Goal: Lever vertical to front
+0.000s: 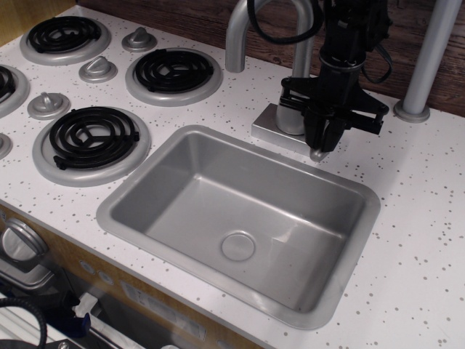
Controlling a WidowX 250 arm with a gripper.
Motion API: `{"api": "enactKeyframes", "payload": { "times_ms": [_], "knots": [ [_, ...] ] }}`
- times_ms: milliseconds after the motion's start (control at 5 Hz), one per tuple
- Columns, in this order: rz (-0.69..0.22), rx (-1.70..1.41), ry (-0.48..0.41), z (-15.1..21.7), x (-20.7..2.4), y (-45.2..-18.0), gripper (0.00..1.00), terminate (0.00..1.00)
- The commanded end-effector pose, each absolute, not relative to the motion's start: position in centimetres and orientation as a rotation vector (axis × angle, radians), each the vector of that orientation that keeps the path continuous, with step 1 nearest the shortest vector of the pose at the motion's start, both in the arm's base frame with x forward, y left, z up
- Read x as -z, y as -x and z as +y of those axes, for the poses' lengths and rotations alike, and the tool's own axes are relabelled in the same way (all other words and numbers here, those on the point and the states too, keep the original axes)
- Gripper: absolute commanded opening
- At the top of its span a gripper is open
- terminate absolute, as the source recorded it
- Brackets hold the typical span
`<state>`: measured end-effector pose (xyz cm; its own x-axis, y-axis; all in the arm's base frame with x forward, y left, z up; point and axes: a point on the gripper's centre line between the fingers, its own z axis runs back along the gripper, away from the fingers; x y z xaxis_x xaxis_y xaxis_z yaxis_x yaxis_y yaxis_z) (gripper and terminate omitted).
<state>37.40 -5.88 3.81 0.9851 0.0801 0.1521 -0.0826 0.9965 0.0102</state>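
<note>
The black gripper point(325, 139) hangs over the right side of the cylindrical tap body point(292, 116), at the sink's back rim. Its fingers point(333, 131) are closed around the lever point(317, 154). Only the lever's silver-grey tip shows, poking out below the fingers and pointing forward toward the sink. The rest of the lever and its round side knob are hidden behind the gripper. The tall curved spout point(238, 36) rises from the tap body to the left.
The grey sink basin point(182, 156) lies in front of the tap. Black stove burners point(173, 71) and small grey knobs point(97, 70) are at the left. A grey pole point(430, 58) stands at the back right on the speckled white counter point(421, 218).
</note>
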Motion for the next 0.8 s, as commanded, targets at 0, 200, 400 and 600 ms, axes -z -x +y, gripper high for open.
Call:
{"api": "enactKeyframes", "payload": {
  "times_ms": [0, 200, 400, 600],
  "knots": [
    [-0.199, -0.097, -0.027, -5.8, -5.8, -37.6, 1.00, 0.00],
    [-0.168, -0.123, -0.073, -6.3, -7.6, -36.9, 1.00, 0.00],
    [-0.151, -0.150, -0.118, -6.7, -9.0, -36.2, 1.00, 0.00],
    [-0.147, -0.164, -0.144, -6.9, -9.7, -35.9, 1.00, 1.00]
  ]
}}
